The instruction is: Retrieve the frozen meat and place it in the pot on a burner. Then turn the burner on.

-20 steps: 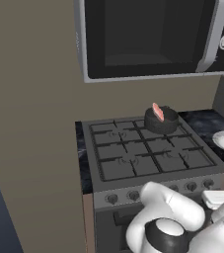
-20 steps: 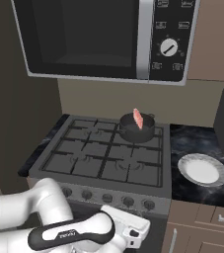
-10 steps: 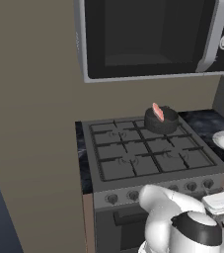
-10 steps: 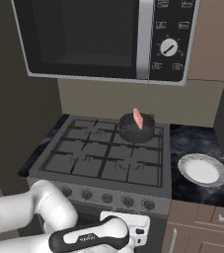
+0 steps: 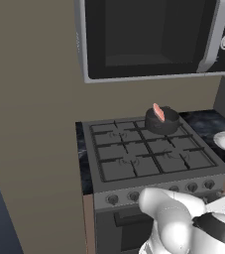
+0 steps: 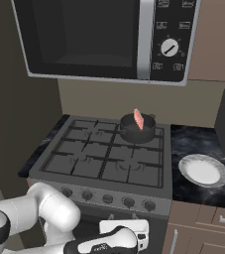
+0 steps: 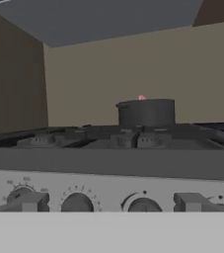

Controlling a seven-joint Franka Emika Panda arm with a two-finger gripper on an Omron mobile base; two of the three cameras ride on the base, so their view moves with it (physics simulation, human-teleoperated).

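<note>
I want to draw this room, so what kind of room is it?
It looks like a kitchen. There is a grey gas stove with a dark pot on a back burner, a microwave mounted above it, and a white plate on the dark counter beside the stove.

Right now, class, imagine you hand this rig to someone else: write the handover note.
Claw: low in front of the stove's knob row; open or shut cannot be told.
Frozen meat: standing tilted in the pot.
Pot: on the back burner, right side of the stove.
Done: meat is in the pot.
Left: turn that burner's knob on.
</note>
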